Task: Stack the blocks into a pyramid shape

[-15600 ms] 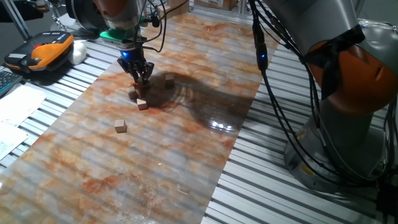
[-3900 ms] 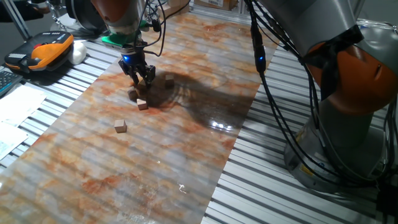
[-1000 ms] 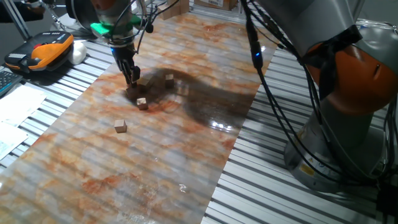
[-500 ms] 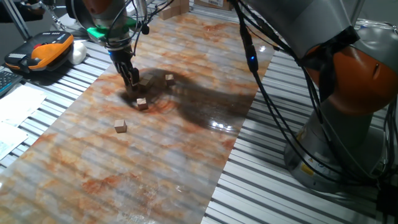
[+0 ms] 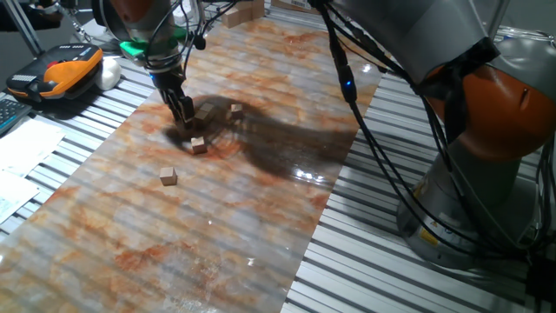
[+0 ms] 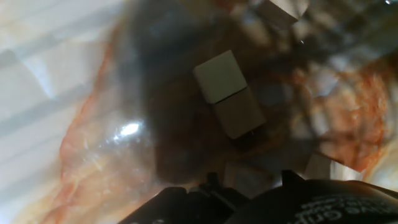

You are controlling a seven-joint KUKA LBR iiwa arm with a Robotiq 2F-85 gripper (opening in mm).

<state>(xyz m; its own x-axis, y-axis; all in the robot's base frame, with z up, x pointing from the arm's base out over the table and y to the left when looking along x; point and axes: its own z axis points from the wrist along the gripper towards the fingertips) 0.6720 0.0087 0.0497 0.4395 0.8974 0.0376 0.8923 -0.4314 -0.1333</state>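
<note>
Several light-brown wooden blocks lie on the marbled board. In the fixed view my gripper (image 5: 184, 116) hangs low over the far-left cluster, next to one block (image 5: 205, 111). Other blocks lie apart: one (image 5: 236, 109) behind, one (image 5: 198, 145) in front, one (image 5: 168, 176) nearer. The hand view shows two blocks (image 6: 229, 93) touching side by side. Another block (image 6: 245, 176) sits between my fingertips, which stand slightly wider than it. My gripper (image 6: 249, 182) looks open, and I cannot tell if it touches the block. Two more blocks (image 6: 323, 168) (image 6: 280, 9) show at the edges.
The marbled board (image 5: 217, 235) lies on a slatted metal table. An orange and black device (image 5: 65, 69) and papers (image 5: 17, 156) are at the left. The arm's orange and grey base (image 5: 486, 130) and hanging cables (image 5: 382, 148) fill the right side.
My gripper has shifted left from above the cluster and turned. The block beside it has come into sight. The loose blocks have not moved.
</note>
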